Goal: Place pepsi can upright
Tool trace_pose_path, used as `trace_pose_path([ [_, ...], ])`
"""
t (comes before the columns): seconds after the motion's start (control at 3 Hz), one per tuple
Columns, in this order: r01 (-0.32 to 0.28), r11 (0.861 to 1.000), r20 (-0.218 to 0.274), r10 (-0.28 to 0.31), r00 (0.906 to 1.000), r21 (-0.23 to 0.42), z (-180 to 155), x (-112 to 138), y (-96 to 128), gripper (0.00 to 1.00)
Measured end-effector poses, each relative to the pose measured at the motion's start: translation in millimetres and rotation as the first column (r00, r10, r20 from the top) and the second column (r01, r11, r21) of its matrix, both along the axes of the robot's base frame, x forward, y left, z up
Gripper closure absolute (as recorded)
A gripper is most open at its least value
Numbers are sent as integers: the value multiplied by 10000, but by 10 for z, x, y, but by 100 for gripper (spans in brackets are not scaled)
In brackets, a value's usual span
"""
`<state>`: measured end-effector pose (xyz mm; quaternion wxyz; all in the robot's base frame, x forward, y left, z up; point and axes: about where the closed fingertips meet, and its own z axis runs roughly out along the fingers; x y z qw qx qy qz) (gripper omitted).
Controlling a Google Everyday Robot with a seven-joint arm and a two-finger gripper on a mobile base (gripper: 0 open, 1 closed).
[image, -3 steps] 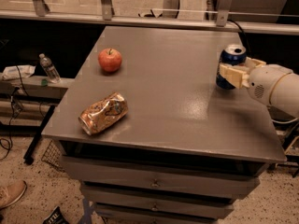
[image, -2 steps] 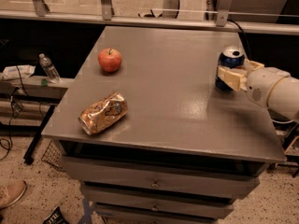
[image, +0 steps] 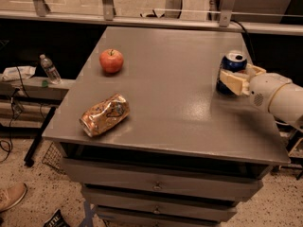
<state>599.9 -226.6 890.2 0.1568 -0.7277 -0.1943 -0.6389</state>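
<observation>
The pepsi can (image: 234,60), dark blue with a silver top, stands upright near the right edge of the grey table (image: 175,93). My gripper (image: 239,78) reaches in from the right, and its cream fingers (image: 231,82) are closed around the lower half of the can. The can's base is at the table surface. The white arm (image: 279,96) extends off the right side of the view.
A red apple (image: 111,60) sits at the back left of the table. A crushed gold-orange can (image: 104,114) lies on its side near the front left. A water bottle (image: 49,69) stands on a low shelf to the left. Drawers (image: 156,186) are below the tabletop.
The can and my gripper have sunk slightly toward the table. The apple and the crushed can have not moved.
</observation>
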Motion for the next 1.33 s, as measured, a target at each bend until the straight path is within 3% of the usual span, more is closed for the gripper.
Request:
trace_pose_path([
  [0.33,-32,10000,-1,32,10000,-26,3,4,19,82],
  [1.33,-123,9999,-8,123,9999,-20,3,15,76,11],
])
